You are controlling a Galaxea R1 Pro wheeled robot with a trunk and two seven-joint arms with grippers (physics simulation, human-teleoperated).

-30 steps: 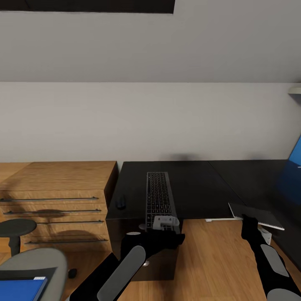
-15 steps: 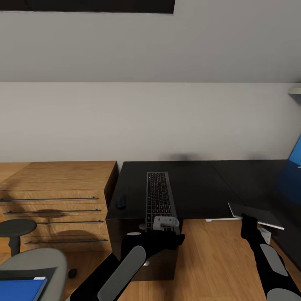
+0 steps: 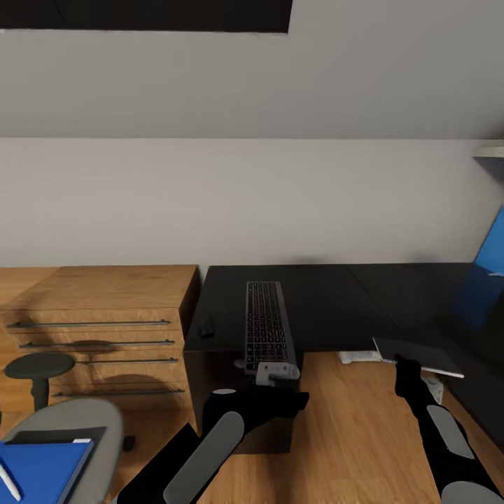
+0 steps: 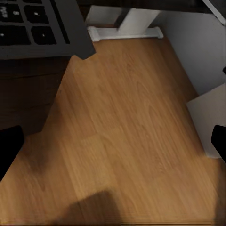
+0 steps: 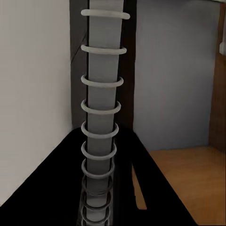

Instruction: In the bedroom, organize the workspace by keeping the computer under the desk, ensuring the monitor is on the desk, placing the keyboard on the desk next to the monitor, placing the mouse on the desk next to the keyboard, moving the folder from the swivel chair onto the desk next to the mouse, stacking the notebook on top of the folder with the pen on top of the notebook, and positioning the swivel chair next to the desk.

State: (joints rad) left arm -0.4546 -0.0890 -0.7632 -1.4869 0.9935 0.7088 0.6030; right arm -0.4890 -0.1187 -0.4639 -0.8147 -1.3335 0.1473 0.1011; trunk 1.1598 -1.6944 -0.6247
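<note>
Only my right hand is loaded. My left hand [image 3: 278, 372] is open and empty by the near end of the keyboard [image 3: 264, 327], which runs away from it across the counter [image 3: 329, 308] with that end overhanging the edge. My right hand [image 3: 407, 369] pinches the notebook [image 3: 418, 355] by its ring-bound spine, just off the counter's front edge. The mouse [image 3: 206, 327] sits well left of my left hand, near the counter's corner. The folder [image 3: 40, 467] with the pen [image 3: 8, 481] waits on the chair [image 3: 63, 427], far to my left. If I bump the keyboard here it could tip off the edge. Gripped at only one edge, the notebook could sag or slip. Swinging the keyboard leftward risks knocking the mouse off.
</note>
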